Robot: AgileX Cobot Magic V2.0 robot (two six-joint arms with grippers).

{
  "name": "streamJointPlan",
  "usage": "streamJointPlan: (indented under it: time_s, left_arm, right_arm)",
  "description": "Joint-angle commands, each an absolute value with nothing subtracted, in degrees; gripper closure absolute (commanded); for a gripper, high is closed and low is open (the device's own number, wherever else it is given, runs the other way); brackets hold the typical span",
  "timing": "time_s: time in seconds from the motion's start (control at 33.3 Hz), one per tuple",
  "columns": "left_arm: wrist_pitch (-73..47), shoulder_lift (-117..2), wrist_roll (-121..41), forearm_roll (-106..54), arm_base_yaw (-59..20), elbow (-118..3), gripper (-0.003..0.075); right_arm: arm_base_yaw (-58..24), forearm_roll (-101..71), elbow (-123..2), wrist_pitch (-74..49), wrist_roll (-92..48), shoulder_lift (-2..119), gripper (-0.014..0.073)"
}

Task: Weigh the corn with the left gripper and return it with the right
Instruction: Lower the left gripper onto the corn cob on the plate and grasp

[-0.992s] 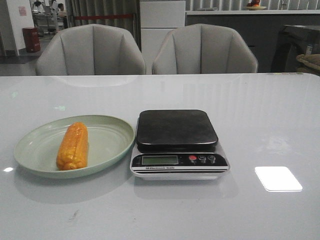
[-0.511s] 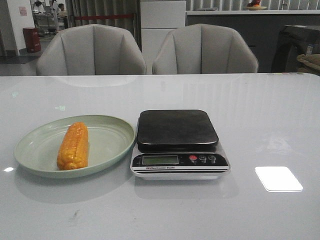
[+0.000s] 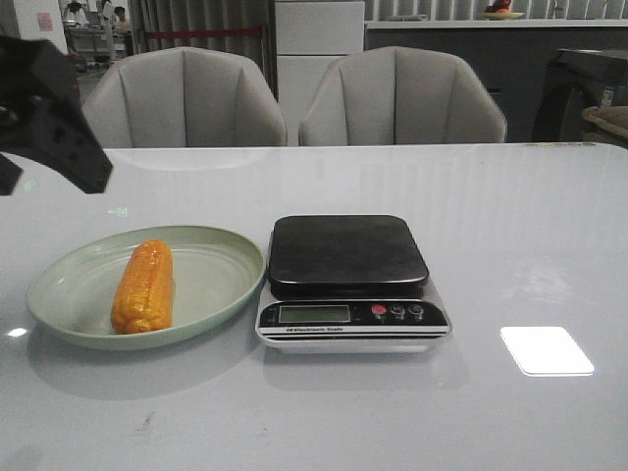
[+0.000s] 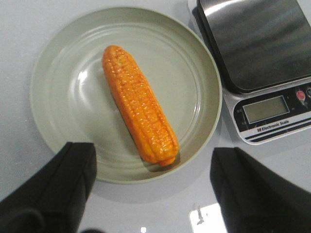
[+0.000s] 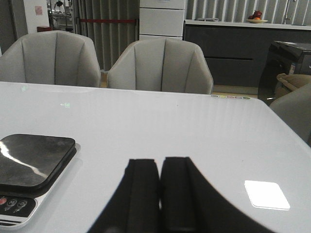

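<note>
Above the plate (image 4: 58,63), left jaws (image 4: 153,194) gape wide, empty, nearing the corn (image 4: 138,104) for pickup; scale (image 3: 348,280) at three o'clock; right jaws (image 5: 159,194) closed, empty.

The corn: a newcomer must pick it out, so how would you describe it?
On the white table, left of the black-topped scale, sits a pale green plate. The corn lies on it, the only orange, kernel-ridged thing there.

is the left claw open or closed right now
Open. In the left wrist view the left claw has its two fingers spread wide apart, still short of the corn on the plate, touching nothing.
</note>
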State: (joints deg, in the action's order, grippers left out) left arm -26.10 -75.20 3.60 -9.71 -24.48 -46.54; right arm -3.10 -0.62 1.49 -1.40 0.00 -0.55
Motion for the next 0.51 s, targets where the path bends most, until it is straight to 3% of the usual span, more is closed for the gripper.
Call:
streamJointPlan:
  time_s: [0.0,0.33,0.48]
  left_arm:
    - [-24.2,-79.2,4.0,-11.7,-25.4,-51.3,0.0178]
    - [-26.7,-93.0,4.0,-14.3,-25.4,-58.6,0.0180]
    - [-28.3,-98.0,4.0,-14.3,-25.3,-60.7,0.0218]
  right_arm:
    - [-3.2,-0.3,2.0,3.0,0.0,-1.6,0.0439]
    - [-3.2,-0.3,2.0,3.0,0.0,-1.6,0.0439]
    - [-3.2,-0.3,2.0,3.0,0.0,-1.6,0.0439]
